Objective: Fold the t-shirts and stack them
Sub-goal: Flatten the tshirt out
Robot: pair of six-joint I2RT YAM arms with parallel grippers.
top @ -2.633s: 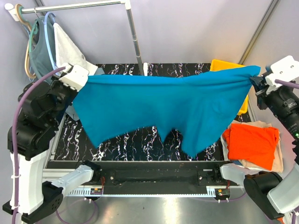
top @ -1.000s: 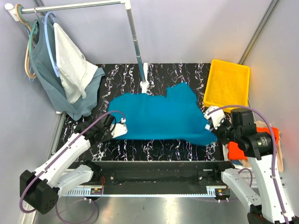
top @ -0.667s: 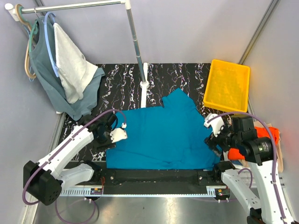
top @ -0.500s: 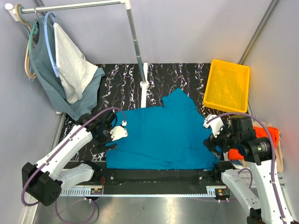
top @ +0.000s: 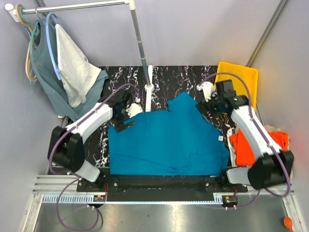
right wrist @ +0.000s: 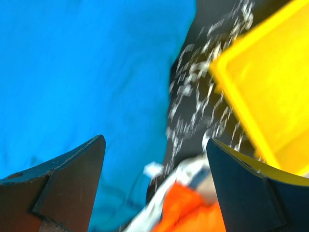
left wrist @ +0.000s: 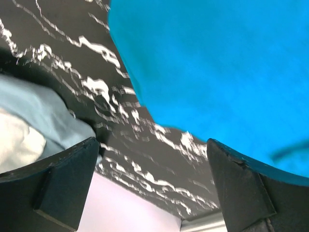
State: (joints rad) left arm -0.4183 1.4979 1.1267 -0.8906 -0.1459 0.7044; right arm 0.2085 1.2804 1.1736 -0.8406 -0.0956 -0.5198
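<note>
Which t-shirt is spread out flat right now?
The teal-blue t-shirt, opened out across the middle of the table. The orange t-shirt is the other one in plain view; it sits folded small at the right edge.

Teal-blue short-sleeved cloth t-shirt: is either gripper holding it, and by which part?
Nothing is held. The left gripper and the right gripper stand open; the teal-blue short-sleeved cloth t-shirt lies spread flat.

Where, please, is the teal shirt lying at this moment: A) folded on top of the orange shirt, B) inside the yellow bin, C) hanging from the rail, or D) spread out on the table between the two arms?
D: the teal shirt lies spread out on the black marbled table, between the two arms.
</note>
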